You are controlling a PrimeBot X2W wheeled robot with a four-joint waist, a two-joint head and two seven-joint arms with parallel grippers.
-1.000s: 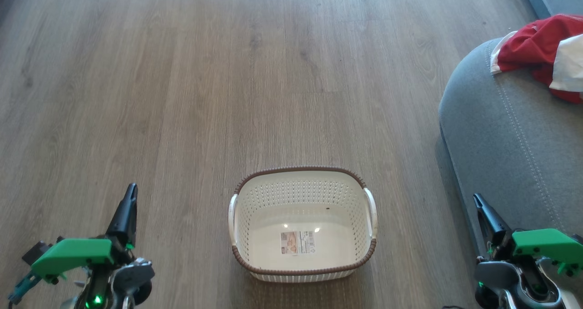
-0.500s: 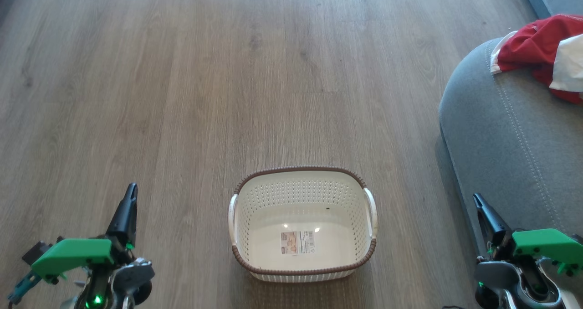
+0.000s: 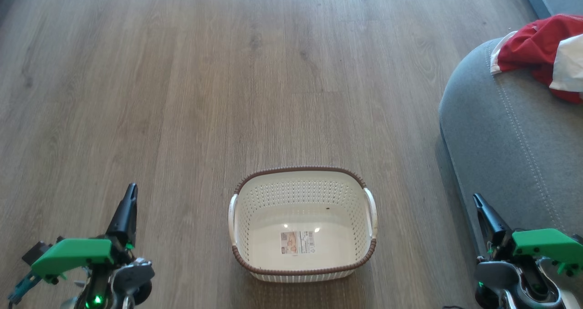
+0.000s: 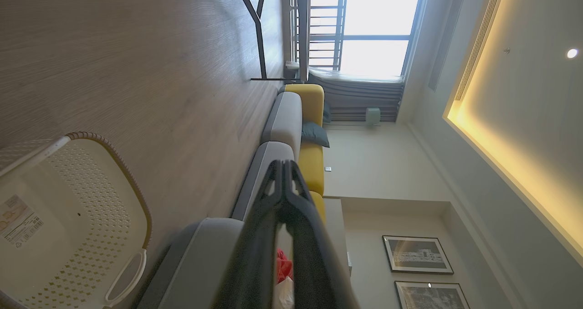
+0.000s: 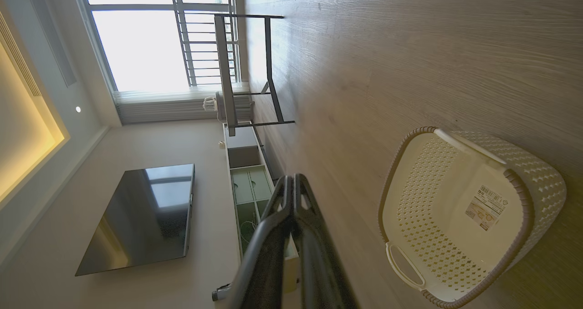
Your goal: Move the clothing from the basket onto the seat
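Clothing (image 3: 533, 49) lies bunched on the seat (image 3: 501, 140), the basket (image 3: 303, 271) stands empty on the floor (image 3: 182, 95), fingers of left gripper (image 3: 131, 194) and right gripper (image 3: 479, 202) are pressed together on nothing; the fabric is judged light, limp, best pinched at a raised fold.

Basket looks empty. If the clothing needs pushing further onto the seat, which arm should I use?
Right, probably. The right gripper is shut beside the seat, where the clothing lies; the left gripper sits beyond the basket.

Nothing has moved or changed over the last second (the camera held steady too).
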